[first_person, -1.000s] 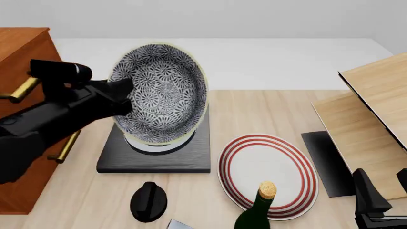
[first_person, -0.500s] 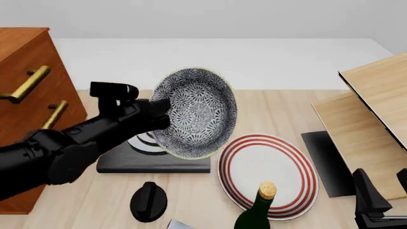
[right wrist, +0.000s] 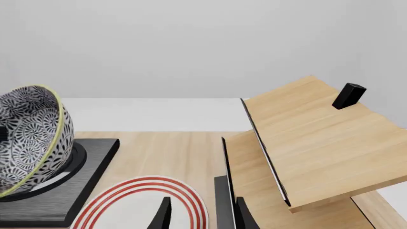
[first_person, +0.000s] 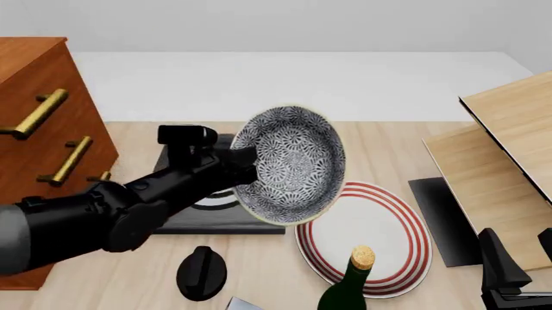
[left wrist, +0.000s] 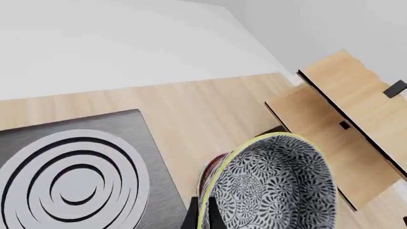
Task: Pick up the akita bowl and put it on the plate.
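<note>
The akita bowl, black-and-white floral with a pale rim, hangs tilted on its side in the air, its opening facing the camera. My left gripper is shut on its left rim. The bowl hovers over the stove's right edge and the far-left rim of the plate, a white disc with red rings lying flat on the table. The left wrist view shows the bowl clamped in the left gripper, with a sliver of the plate behind it. My right gripper waits open at the near right; it looks over the plate.
A black stove slab with a ringed burner lies left of the plate, its knob in front. A green corked bottle stands at the plate's near edge. A wooden cabinet is at the left, wooden shelving at the right.
My left arm has carried the bowl rightward and lower, from above the burner to the plate's left rim. The right gripper has stayed still.
</note>
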Available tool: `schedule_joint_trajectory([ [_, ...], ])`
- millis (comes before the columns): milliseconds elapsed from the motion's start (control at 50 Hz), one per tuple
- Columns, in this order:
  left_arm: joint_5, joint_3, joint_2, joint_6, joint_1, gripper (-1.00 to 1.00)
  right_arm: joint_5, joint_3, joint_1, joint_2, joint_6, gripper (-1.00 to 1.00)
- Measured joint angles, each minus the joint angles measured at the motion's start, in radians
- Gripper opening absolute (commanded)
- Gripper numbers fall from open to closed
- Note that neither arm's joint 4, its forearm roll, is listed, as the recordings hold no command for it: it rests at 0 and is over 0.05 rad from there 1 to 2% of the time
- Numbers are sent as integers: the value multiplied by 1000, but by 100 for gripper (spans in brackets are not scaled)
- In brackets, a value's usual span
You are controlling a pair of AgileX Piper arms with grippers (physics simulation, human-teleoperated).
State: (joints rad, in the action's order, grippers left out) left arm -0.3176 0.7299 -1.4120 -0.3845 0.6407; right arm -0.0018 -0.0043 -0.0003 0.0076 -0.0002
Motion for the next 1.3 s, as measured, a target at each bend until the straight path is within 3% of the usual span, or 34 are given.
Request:
schedule_joint_trajectory([
  [520,-94,-1,-132,-85,64,-100,0,0,0,0,0,100],
  [1300,-122,81,-295,-75,141,-100,0,0,0,0,0,100],
])
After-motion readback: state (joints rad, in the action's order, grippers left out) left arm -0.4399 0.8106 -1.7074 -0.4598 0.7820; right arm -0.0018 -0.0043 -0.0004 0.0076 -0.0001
